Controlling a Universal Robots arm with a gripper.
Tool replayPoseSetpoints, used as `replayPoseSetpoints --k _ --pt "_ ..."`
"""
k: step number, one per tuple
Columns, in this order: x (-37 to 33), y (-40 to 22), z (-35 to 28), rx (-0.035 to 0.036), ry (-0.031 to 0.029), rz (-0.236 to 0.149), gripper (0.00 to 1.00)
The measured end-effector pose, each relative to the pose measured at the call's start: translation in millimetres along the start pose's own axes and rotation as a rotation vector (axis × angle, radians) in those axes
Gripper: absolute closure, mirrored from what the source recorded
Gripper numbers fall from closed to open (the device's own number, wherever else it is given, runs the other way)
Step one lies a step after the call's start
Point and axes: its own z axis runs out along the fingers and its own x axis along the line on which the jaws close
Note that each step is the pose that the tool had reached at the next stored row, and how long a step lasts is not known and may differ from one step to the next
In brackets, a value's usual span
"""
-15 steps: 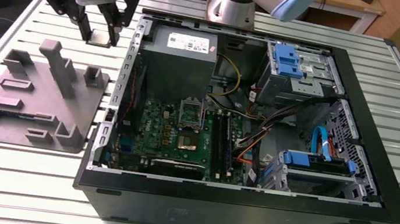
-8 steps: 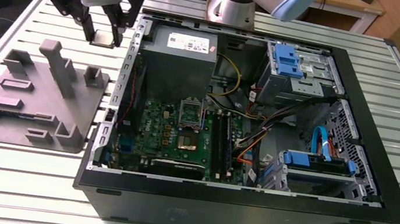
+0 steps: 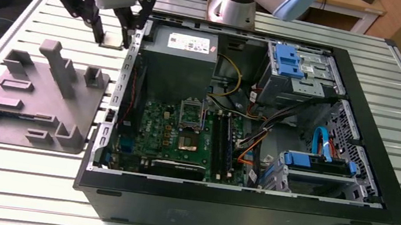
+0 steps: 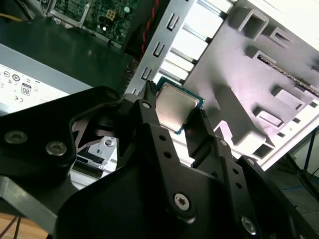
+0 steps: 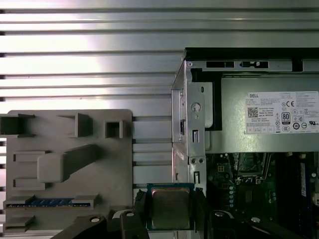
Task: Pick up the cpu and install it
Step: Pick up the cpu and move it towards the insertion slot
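Pinching flat sq silver-topped cpu [image 5: 170, 209] w/ matte black gripper [image 5: 170, 200]

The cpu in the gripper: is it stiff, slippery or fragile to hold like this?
Probably stiff: the cpu is a flat square with a metal top and shows no bend in the gripper. Perhaps slippery: the top is smooth and it is held only by two thin edges. Likely light, being small and thin.
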Motion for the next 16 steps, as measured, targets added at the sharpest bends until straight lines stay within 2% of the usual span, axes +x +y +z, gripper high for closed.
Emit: replayPoseSetpoints --k 6,16 --pt "-14.1 0.5 0.3 0.0003 0.0031 0.0 0.53" --pt "-44.1 1.6 1.5 0.0006 0.0103 0.0 0.53"
